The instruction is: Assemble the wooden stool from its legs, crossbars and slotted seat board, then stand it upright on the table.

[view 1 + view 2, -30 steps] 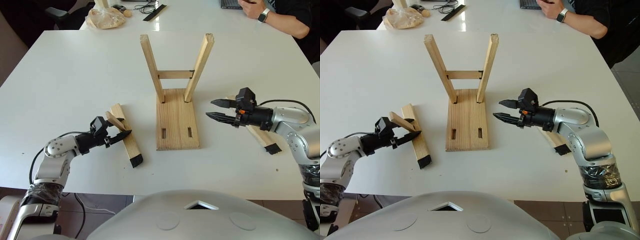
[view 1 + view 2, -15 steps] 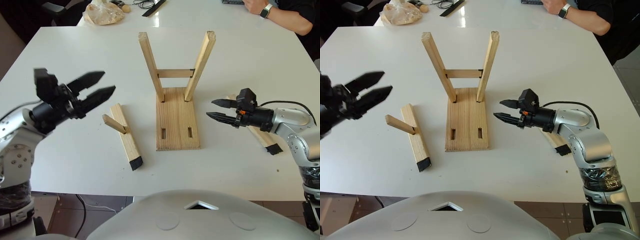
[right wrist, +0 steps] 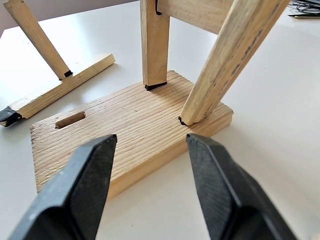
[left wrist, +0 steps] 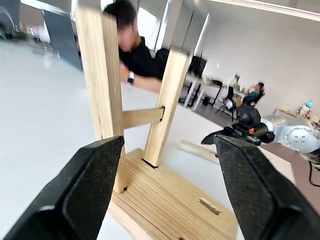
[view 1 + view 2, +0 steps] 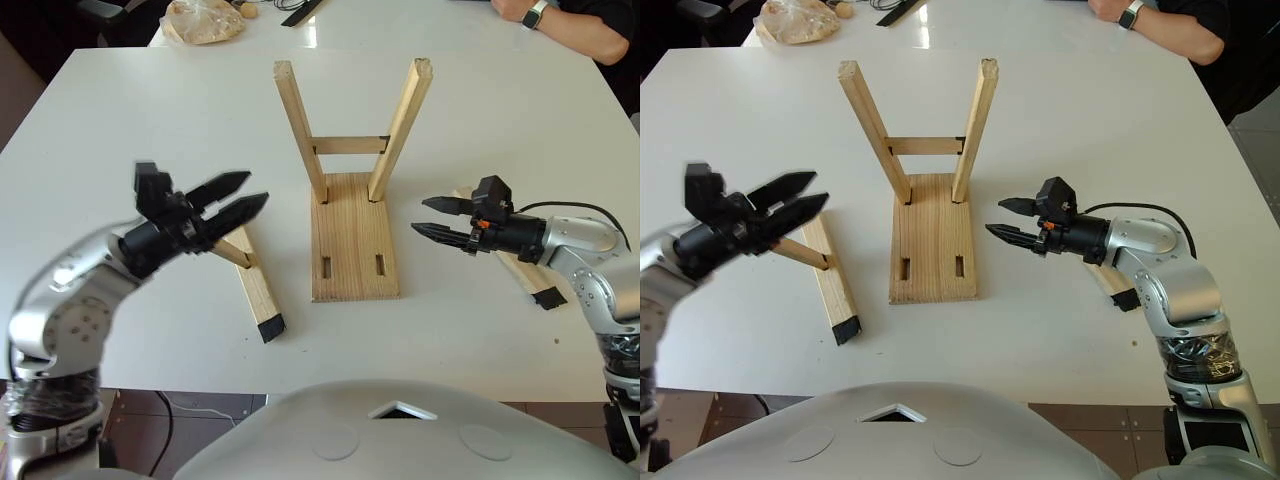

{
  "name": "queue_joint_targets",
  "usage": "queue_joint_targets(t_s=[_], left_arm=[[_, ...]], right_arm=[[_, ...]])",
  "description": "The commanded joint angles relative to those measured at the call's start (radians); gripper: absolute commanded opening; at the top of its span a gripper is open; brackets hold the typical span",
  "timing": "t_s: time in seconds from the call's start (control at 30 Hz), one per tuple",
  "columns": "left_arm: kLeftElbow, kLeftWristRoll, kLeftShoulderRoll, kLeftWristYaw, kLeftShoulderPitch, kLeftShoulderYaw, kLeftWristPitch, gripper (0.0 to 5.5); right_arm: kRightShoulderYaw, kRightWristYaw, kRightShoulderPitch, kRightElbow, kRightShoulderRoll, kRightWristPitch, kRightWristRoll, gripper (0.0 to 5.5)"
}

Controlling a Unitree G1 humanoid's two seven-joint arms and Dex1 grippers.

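Left gripper (image 5: pixel 257 187) open, empty, hovering over loose pale wooden leg-and-crossbar piece (image 5: pixel 258 290), partly hiding it. Right gripper (image 5: pixel 419 216) open, empty. Slotted wooden seat board (image 5: pixel 354 250) with upright leg pair (image 5: pixel 300 130) between grippers. Spare wooden leg (image 5: pixel 532 281) mostly hidden behind right arm.

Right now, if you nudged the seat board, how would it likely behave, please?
Tall legs stand at the far end of the seat board, so it may tip. Solid wood, probably stiff. Flat on the smooth table, it could slide.
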State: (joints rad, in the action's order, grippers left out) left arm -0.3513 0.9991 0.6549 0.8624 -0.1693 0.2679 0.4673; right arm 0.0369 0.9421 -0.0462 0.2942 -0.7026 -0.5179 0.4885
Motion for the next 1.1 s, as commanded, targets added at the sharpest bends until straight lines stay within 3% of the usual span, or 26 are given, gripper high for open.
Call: queue_joint_targets(t_s=[0.03, 0.17, 0.3, 0.5, 0.6, 0.73, 0.87, 1.1], left_arm=[[0.042, -0.019, -0.039, -0.039, 0.001, 0.001, 0.024, 3.34], [-0.059, 0.136, -0.001, -0.128, 0.162, 0.087, 0.072, 3.34], [-0.189, 0.184, 0.067, -0.155, 0.227, 0.088, 0.133, 3.34], [-0.381, -0.129, 0.162, -0.036, -0.186, -0.16, 0.124, 3.34], [-0.334, -0.317, 0.181, 0.0, -0.342, -0.268, 0.036, 3.34], [-0.199, -0.525, 0.191, 0.01, -0.411, -0.34, -0.086, 3.34], [-0.134, -0.572, 0.217, 0.046, -0.421, -0.302, -0.13, 3.34], [-0.016, -0.619, 0.337, 0.136, -0.386, -0.101, -0.212, 3.34]], right_arm=[[0.0, 0.014, -0.019, -0.012, -0.008, 0.006, -0.009, 2.56], [-0.01, 0.005, -0.002, -0.002, -0.007, 0.005, -0.007, 2.56], [-0.017, -0.013, 0.019, 0.018, 0.002, 0.002, -0.002, 2.56], [-0.049, -0.026, 0.015, 0.021, -0.006, -0.003, 0.011, 2.56], [-0.06, -0.031, 0.039, 0.037, -0.007, -0.004, 0.011, 2.56], [-0.06, -0.037, 0.061, 0.055, -0.006, -0.007, 0.013, 2.56], [-0.068, -0.047, 0.07, 0.065, -0.009, -0.011, 0.018, 2.56], [-0.073, -0.061, 0.1, 0.083, -0.005, -0.01, 0.017, 2.56]])
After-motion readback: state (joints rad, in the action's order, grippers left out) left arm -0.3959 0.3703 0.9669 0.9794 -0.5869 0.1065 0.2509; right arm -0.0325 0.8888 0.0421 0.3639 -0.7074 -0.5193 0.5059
